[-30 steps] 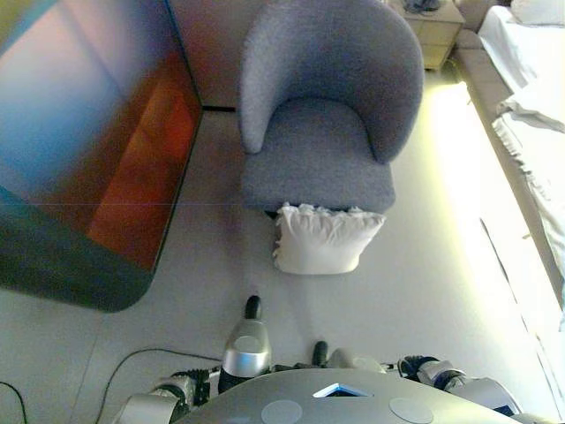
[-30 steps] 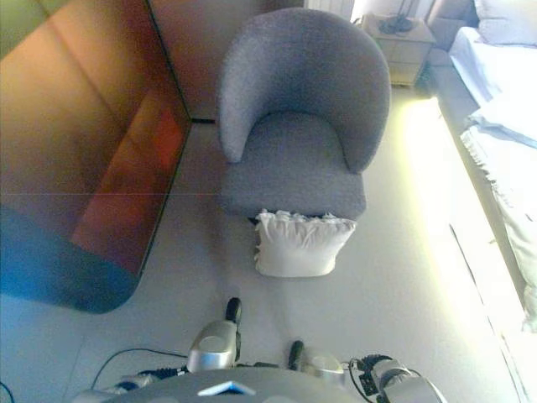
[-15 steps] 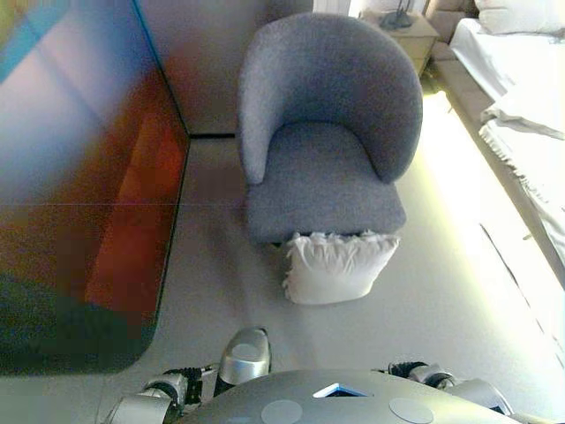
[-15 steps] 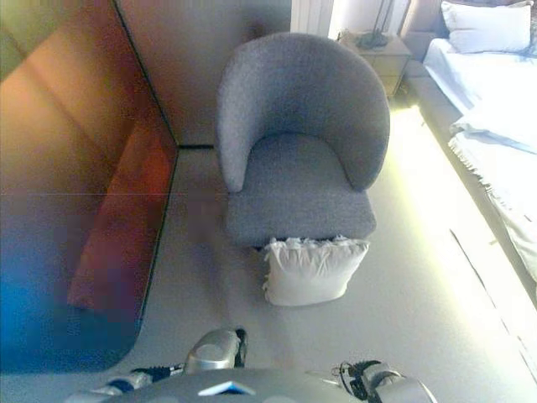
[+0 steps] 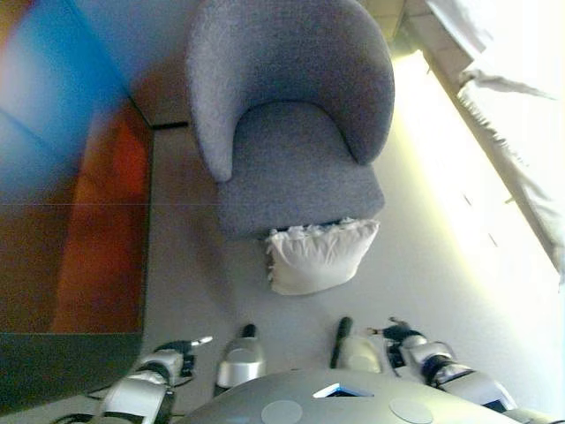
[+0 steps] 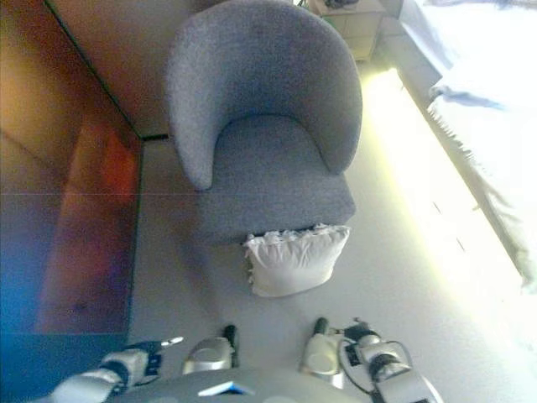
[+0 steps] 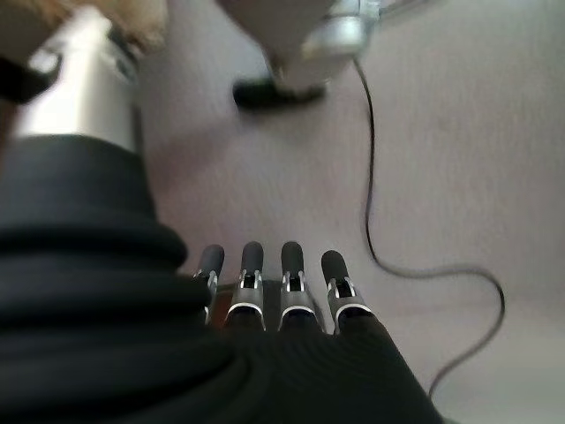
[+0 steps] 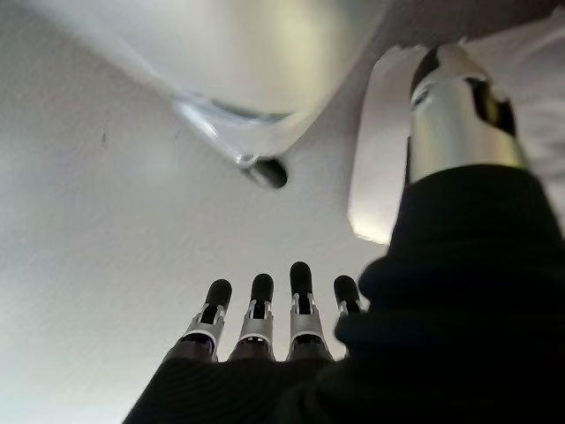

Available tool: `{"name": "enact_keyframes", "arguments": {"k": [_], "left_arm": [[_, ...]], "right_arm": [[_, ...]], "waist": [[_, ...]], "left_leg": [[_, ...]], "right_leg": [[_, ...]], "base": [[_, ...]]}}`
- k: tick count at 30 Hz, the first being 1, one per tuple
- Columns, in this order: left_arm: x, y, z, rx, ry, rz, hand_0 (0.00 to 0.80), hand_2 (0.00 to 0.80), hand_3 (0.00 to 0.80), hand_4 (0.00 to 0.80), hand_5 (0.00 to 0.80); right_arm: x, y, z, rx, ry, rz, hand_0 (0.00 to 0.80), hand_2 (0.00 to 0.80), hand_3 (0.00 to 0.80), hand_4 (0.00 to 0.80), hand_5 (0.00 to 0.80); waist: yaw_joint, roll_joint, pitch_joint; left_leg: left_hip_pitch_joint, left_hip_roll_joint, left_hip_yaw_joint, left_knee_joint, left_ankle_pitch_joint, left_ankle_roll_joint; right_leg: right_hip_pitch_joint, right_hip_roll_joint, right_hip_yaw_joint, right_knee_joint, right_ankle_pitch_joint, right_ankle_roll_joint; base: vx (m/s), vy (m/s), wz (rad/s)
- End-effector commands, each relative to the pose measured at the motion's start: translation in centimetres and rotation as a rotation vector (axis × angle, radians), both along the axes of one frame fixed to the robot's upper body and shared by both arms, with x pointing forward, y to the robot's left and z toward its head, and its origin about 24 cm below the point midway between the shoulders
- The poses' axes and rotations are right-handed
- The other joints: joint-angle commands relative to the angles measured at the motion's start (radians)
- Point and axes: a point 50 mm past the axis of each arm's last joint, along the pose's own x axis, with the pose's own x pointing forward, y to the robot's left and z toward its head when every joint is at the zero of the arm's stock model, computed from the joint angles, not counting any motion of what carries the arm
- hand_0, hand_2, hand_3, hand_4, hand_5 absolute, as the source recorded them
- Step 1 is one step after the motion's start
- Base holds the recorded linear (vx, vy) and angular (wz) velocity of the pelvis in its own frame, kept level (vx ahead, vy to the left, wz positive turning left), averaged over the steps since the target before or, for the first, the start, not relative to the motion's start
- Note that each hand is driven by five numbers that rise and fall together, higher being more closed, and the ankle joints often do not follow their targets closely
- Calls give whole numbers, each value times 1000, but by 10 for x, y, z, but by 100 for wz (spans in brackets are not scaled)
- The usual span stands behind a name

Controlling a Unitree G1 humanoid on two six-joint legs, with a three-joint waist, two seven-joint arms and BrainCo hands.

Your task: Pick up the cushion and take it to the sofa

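A white frilled cushion (image 5: pixel 320 254) stands on the floor, leaning against the front of a grey armchair (image 5: pixel 296 150); it also shows in the right eye view (image 6: pixel 295 259). My left hand (image 7: pixel 269 291) hangs low at my side over the floor, with its fingers straight and empty. My right hand (image 8: pixel 265 318) also hangs low over the floor, with its fingers straight and empty. Both hands are well short of the cushion and do not touch it.
A dark glossy panel (image 5: pixel 62 203) runs along the left. A bed with white bedding (image 5: pixel 521 132) runs along the right. A nightstand (image 6: pixel 344 10) stands behind the armchair. A black cable (image 7: pixel 371 177) lies on the floor near my left side.
The whole picture has shifted, so the camera has moved; the cushion still leans on the armchair. Both my forearms now show at the bottom of the eye views.
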Motion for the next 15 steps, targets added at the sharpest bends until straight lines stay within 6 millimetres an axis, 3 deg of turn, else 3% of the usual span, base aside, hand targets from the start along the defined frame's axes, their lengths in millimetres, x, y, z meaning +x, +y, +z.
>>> {"name": "enact_keyframes", "arguments": {"k": [1,5,10,15], "left_arm": [[-3,11,2,43,26,24,0,0,0,0,0],[-15,7,-1,35,61,19,0,0,0,0,0],[-9,-1,-2,16,13,19,0,0,0,0,0],[3,-9,-2,-8,-56,40,0,0,0,0,0]], "right_arm": [[6,-9,4,-19,-5,22,0,0,0,0,0],[8,-10,4,-20,-9,21,0,0,0,0,0],[10,-10,5,-45,-10,22,0,0,0,0,0],[8,-15,6,-73,-58,-64,0,0,0,0,0]], "waist": [[4,-49,14],[16,-48,6],[17,-37,6],[10,-20,21]], "left_leg": [[-69,-38,-30,67,18,38],[-69,-13,-59,99,19,14],[-81,-8,-88,145,41,3],[-126,-7,-35,204,84,-11]], "right_leg": [[80,-52,-5,33,-61,8],[111,-42,-18,25,-80,-12],[109,-38,-29,27,-91,-31],[131,-32,-55,26,-104,-43]], "base": [[168,-161,0],[82,-149,2],[9,-65,9],[23,3,26]]}}
